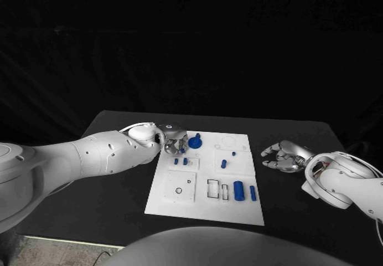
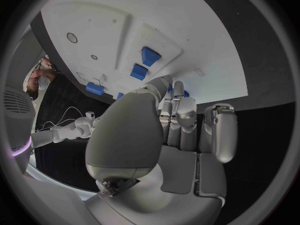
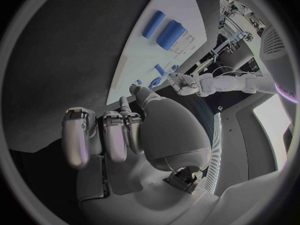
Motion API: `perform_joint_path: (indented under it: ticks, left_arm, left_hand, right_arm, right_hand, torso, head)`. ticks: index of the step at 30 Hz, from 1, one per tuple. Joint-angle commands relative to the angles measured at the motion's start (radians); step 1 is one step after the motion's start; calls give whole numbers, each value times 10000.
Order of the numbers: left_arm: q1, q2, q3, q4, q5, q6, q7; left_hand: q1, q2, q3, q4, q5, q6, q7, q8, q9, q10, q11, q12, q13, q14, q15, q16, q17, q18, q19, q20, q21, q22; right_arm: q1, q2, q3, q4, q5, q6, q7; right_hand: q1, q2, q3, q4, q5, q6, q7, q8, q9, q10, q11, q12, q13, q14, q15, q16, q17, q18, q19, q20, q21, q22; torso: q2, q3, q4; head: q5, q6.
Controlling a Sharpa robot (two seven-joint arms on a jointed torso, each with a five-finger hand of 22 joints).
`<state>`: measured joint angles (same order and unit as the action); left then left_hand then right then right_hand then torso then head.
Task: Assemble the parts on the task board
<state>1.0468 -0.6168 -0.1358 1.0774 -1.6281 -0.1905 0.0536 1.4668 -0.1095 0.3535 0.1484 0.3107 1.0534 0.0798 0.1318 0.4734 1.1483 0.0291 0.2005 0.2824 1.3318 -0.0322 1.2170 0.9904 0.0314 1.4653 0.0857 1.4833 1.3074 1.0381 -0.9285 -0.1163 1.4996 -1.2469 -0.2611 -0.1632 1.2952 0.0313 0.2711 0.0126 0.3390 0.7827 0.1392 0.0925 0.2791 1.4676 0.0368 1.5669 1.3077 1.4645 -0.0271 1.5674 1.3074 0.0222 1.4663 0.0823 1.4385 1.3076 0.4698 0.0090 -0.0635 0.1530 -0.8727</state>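
The white task board (image 1: pixel 209 194) lies in the middle of the black tabletop (image 1: pixel 104 205).

The left robot hand (image 1: pixel 175 142) is at the board's far left corner, fingers curled downward over the board. A round blue part (image 1: pixel 196 143) sits just to its right. The head view appears to show something blue among the fingers, so this robot hand most likely pinches a small blue peg.

The right robot hand (image 1: pixel 284 157) is over the tabletop just beyond the board's right edge, apart from it. Its fingers are curled inward and hold nothing.

On the board:
- two small blue pegs (image 1: pixel 181 162) stand near the left side;
- two short blue pegs are right of the centre;
- a thick blue cylinder (image 1: pixel 238 190) and a thin blue rod (image 1: pixel 253 193) lie side by side toward the near right.
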Motion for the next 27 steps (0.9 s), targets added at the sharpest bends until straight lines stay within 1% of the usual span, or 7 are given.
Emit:
perform_joint_path:
  ticks: [1,10,15,19,24,26,27]
  left_arm:
    - [-40,71,-13,-14,24,178,-3]
    - [-49,119,-13,-65,24,307,-34]
    - [-63,111,-13,-42,24,311,-11]
    - [-72,108,-13,-34,24,309,-4]
    - [-79,111,-13,-43,24,334,-36]
    - [-80,112,-13,-43,24,363,-62]
    - [-80,112,-14,-43,23,377,-77]
  left_hand:
    - [-15,12,33,-10,-34,19,64,25,-3,72,31,-52,-17,-2,6,-15,-5,-77,380,-55,21,2319]
    - [10,19,48,-32,-26,6,63,10,-14,74,31,-67,-27,-22,5,-40,-49,-71,364,-54,-1,2311]
    - [18,17,51,-41,-26,7,62,7,-17,76,31,-72,-30,-32,4,-50,-66,-68,354,-54,-13,2306]
    - [19,17,51,-42,-26,7,62,7,-18,78,30,-71,-30,-32,4,-49,-65,-67,352,-54,-15,2306]
    - [27,-11,43,-64,-38,3,61,-4,-28,92,29,-78,-35,-54,0,-73,-103,-64,342,-54,-28,2301]
    - [17,-46,31,-74,-88,-45,51,-46,-56,74,28,-109,-51,-72,-7,-86,-125,-59,330,-57,-44,2296]
    - [-3,-69,22,-68,-186,-110,36,-95,-86,39,26,-144,-68,-89,-15,-99,-148,-57,324,-60,-52,2294]
  right_arm:
    - [-10,11,0,0,-18,87,-13]
    - [-17,1,0,2,5,104,-22]
    - [-23,-3,0,2,9,104,-23]
    - [-29,1,0,-3,26,101,-22]
    - [-36,11,0,-5,41,100,-19]
    - [-40,10,0,-5,43,96,-16]
    - [-41,10,0,-6,44,93,-15]
  right_hand:
    - [69,-20,60,-4,67,45,-10,-29,-16,1032,53,38,2631,1063,55,34,2634,147,296,51,-35,2140]
    - [71,-15,67,-4,68,51,-13,-27,-17,1032,52,38,2631,1063,55,34,2634,148,294,50,-39,2138]
    - [71,-15,67,-4,68,51,-13,-27,-17,1032,52,38,2631,1063,55,34,2634,148,294,50,-39,2138]
    - [71,-15,67,-4,68,51,-13,-27,-17,1032,52,38,2631,1063,55,34,2634,148,294,50,-39,2138]
    - [74,-11,82,-5,70,56,-16,-27,-22,1032,49,38,2631,1063,53,34,2634,149,292,49,-44,2137]
    - [74,-11,82,-5,70,56,-16,-27,-22,1032,49,38,2631,1063,53,34,2634,149,292,49,-44,2137]
    - [74,-11,82,-5,70,56,-16,-27,-22,1032,49,38,2631,1063,53,34,2634,149,292,49,-44,2137]
  torso:
    - [4,-1,-5]
    - [2,1,-1]
    - [-1,8,20]
    - [-2,-2,21]
    - [3,-4,17]
    - [4,-5,20]
    - [7,-5,19]
  head:
    - [-20,1]
    - [-47,1]
    - [-59,1]
    - [-52,1]
    - [-39,1]
    - [-42,1]
    - [-40,1]
